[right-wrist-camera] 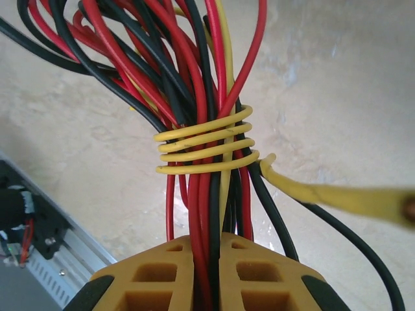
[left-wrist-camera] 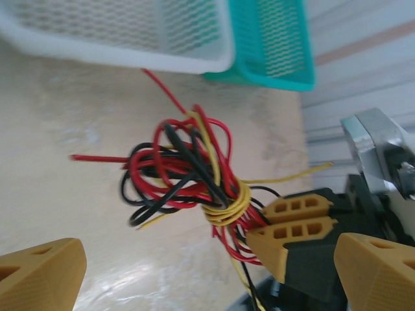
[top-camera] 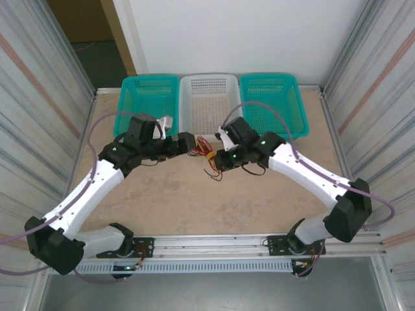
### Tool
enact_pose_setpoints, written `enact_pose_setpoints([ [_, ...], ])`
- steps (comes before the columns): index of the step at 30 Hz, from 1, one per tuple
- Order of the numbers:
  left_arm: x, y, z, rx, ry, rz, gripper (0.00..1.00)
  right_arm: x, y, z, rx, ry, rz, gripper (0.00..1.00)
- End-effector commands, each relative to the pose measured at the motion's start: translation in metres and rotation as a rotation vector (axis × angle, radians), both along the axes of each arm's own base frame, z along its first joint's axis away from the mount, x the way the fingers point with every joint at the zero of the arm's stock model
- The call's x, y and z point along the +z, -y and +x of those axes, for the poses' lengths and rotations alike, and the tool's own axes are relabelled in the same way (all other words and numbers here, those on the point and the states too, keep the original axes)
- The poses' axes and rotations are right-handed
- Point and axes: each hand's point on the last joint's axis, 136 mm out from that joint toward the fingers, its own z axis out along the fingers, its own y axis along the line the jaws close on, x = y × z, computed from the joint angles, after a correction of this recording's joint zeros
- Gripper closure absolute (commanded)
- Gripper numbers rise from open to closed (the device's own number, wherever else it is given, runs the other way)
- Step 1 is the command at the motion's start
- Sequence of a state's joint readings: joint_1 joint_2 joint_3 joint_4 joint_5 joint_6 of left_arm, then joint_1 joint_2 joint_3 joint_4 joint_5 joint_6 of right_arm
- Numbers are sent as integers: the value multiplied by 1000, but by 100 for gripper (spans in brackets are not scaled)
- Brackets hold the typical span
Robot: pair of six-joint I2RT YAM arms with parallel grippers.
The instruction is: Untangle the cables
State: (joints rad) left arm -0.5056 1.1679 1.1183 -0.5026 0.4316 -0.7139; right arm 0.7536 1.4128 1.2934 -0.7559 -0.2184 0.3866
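Observation:
The cables (top-camera: pixel 207 154) form one bundle of thin red, black and yellow wires, hanging well above the table centre. A yellow wire (right-wrist-camera: pixel 204 149) coils several times around the bundle like a tie, and loose loops (left-wrist-camera: pixel 175 172) fan out beyond it. My right gripper (right-wrist-camera: pixel 207 245) is shut on the bundle just below that coil, with wires running between its orange fingers (left-wrist-camera: pixel 295 208). My left gripper (left-wrist-camera: pixel 207 275) stands open on the bundle's left, its orange fingertips (left-wrist-camera: pixel 39 272) wide apart and touching no wire. From above, both grippers (top-camera: pixel 194 145) (top-camera: pixel 219 159) meet at the bundle.
Three baskets line the far edge: teal (top-camera: pixel 149 97), white (top-camera: pixel 209 97) and teal (top-camera: pixel 272 97). The white basket's rim (left-wrist-camera: pixel 130 55) is close behind the bundle. Corrugated metal walls (top-camera: pixel 39 97) close both sides, and a metal rail (top-camera: pixel 214 243) runs along the near edge.

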Motion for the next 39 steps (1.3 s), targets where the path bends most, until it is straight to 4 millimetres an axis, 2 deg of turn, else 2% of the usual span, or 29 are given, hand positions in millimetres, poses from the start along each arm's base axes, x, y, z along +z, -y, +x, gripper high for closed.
enact_pose_setpoints([
  [1, 24, 18, -11, -114, 17, -107, 1, 28, 4, -12, 110, 47, 31, 97],
  [5, 15, 20, -12, -105, -38, -116, 1, 47, -4, -11, 131, 74, 67, 96],
  [12, -8, 27, -8, -91, -125, -135, 1, 55, -25, -21, 206, 89, 102, 96],
  [15, -14, 22, -5, -53, -148, -132, 7, 56, -30, -22, 217, 100, 99, 96],
  [17, -18, 18, -3, -29, -174, -138, 15, 57, -33, -23, 225, 103, 108, 96],
  [20, -16, 11, 2, 36, -176, -173, 18, 56, -35, -19, 209, 113, 107, 96],
  [23, -7, 2, 7, 163, -145, -296, 8, 54, -32, -8, 148, 134, 98, 96],
  [24, -5, -1, 8, 198, -134, -333, 8, 55, -33, -7, 134, 135, 108, 96],
  [26, -6, -5, 8, 249, -133, -386, 11, 54, -36, -4, 112, 130, 129, 95],
  [30, -9, -5, 5, 277, -124, -382, 18, 50, -46, -3, 108, 112, 137, 96],
  [36, -10, -8, 9, 316, -121, -379, 20, 50, -58, -12, 157, 113, 146, 96],
  [39, -10, -11, 11, 329, -112, -369, 33, 47, -60, -15, 167, 118, 134, 96],
])
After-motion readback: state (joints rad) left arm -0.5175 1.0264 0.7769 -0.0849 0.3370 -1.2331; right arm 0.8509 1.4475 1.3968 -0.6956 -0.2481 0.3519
